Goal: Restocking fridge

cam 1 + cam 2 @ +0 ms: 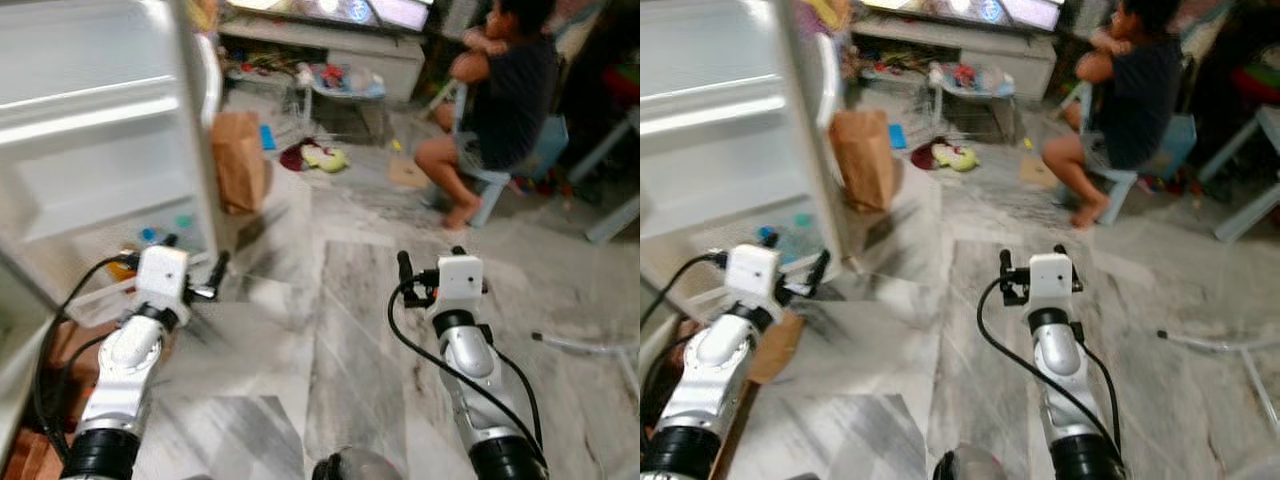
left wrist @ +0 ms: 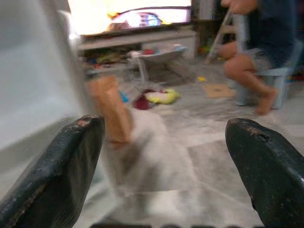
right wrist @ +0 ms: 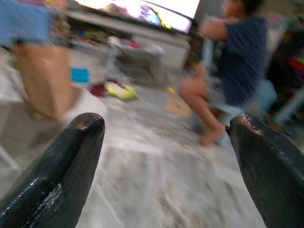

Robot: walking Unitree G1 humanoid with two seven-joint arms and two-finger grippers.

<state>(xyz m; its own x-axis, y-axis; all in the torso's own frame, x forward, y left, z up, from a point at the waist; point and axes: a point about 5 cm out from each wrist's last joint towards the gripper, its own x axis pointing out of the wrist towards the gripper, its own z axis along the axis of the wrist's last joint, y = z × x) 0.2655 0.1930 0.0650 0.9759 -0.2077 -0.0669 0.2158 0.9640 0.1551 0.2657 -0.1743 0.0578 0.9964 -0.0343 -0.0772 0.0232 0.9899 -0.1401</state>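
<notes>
Here, approach to the open fridge door.
Left hand and right hand both spread and empty, raised ready; paper bag stands beside the door, likely holding stock.

White fridge door standing open at left, empty door shelves, bottles with blue caps low behind its edge, blurred

text: none legible | labels: none | screen content: too blurred to read
</notes>
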